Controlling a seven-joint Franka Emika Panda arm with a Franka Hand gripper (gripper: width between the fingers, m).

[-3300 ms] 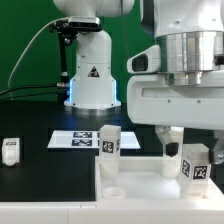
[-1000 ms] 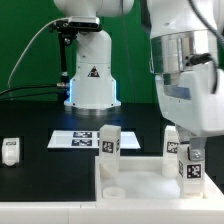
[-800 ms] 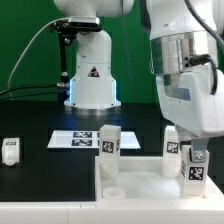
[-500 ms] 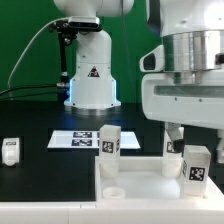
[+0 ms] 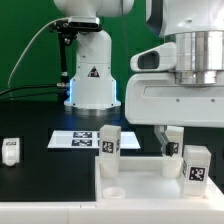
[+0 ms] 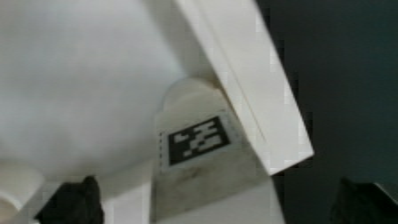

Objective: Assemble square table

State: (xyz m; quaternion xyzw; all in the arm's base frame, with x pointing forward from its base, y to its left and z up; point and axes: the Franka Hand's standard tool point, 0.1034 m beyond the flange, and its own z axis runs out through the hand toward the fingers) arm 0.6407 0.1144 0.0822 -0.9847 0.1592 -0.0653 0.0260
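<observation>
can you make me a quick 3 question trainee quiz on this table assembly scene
1. True or false: the gripper is clamped on a leg.
2. How many legs stand upright on the square table? A one, B three, C four.
3. Where does the loose leg lie?

Key
1. False; its fingers stand open, holding nothing.
2. B: the left leg, the back leg and the right-corner leg.
3. On the black mat at the exterior view's left, apart from the slab.

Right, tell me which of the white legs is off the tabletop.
The small leg alone on the black table at the exterior view's left. The other three legs stand upright on the white tabletop.
</observation>
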